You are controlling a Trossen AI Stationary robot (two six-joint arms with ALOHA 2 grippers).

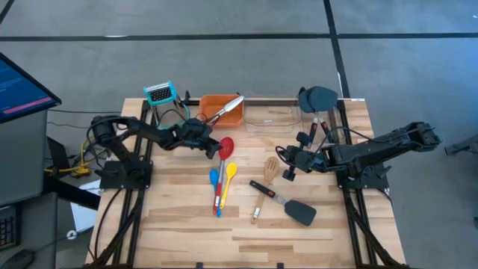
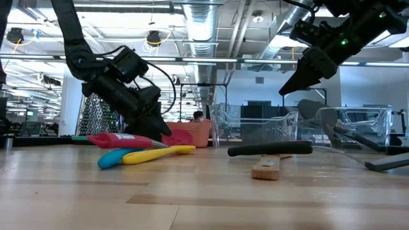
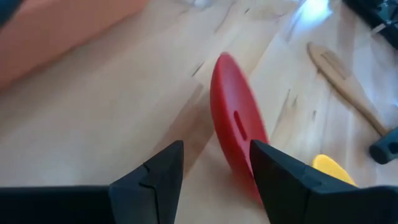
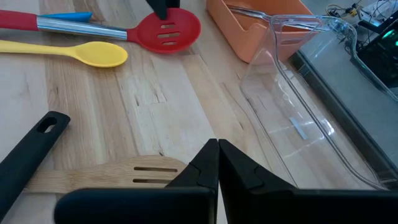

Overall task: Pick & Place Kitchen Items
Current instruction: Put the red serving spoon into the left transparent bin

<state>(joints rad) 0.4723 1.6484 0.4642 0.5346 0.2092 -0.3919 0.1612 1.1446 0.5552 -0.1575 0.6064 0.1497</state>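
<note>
Overhead, table-level and two wrist views share the red spoon (image 1: 225, 145).

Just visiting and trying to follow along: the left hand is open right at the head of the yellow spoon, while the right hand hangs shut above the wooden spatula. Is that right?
Nearly. The open left hand is at the head of the red slotted spoon, not the yellow spoon; the left wrist view shows it. The right hand does hang shut above the wooden spatula.
</note>
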